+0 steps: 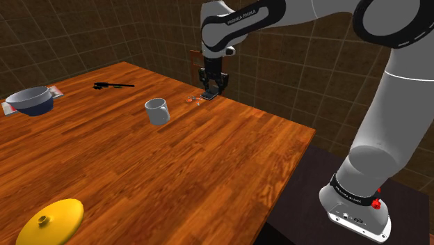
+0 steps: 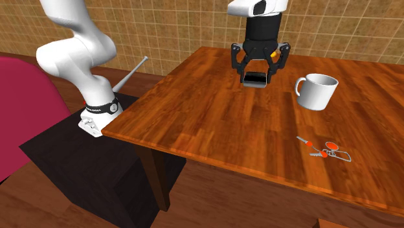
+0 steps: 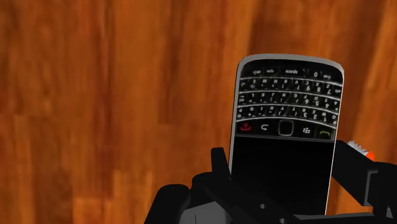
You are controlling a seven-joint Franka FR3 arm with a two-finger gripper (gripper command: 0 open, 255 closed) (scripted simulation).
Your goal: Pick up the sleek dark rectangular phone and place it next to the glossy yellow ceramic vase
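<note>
Near the white mug [image 2: 315,92], to its left in the second exterior view, your fingers [image 3: 353,172] pinch the phone [image 3: 286,133] by its long edges, one on each side of the dark screen, with the keypad end sticking out past the tips. So the grasp looks made; whether the phone is clear of the counter [image 2: 194,110] you cannot tell, since it sits very low over the wood and no gap shows plainly. What is left, by my reading, is the lift, the carry and the set-down. The yellow vase [image 1: 50,221] lies well apart from the mug, off toward the shoulder view's lower left corner of the counter, and it reads there as a low, domed yellow thing with a small knob. Use the shoulder view to plan the route, because it gives you that target and a blue bowl [image 1: 31,101] well to the mug's left. The second exterior view gives you the phone's height under the hand and the bunch of keys lying nearer its camera than the mug. Trust the wrist view for the grip itself: the phone's keys and both finger contacts are plain there.
</note>
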